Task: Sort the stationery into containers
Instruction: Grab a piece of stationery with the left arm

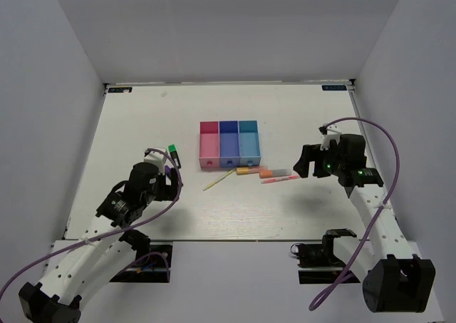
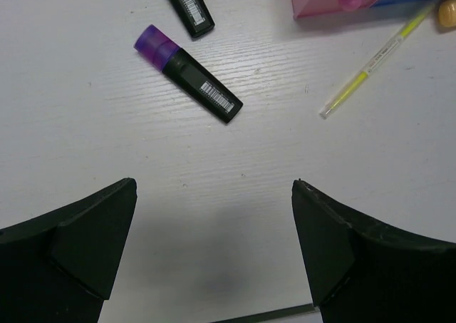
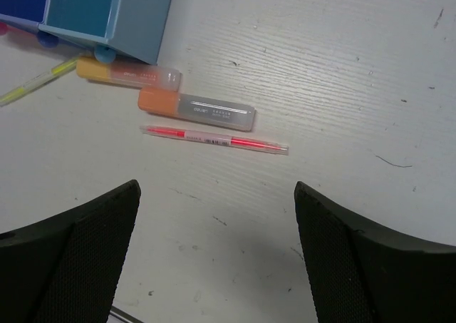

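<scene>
Stationery pick: pink-red pen [image 3: 214,139] just near of orange highlighter [image 3: 196,109]; right gripper [image 3: 216,195] wide open, empty – turn wrist, close across pen only; left gripper [image 2: 214,187] likewise open, empty

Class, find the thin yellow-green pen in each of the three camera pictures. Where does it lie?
Top external: the yellow-green pen lies at centre, just in front of the row of bins.
Left wrist: upper right, slanted, below the pink bin.
Right wrist: left edge, cut off, near the light blue bin.
Shared landmark: the row of bins.
</scene>
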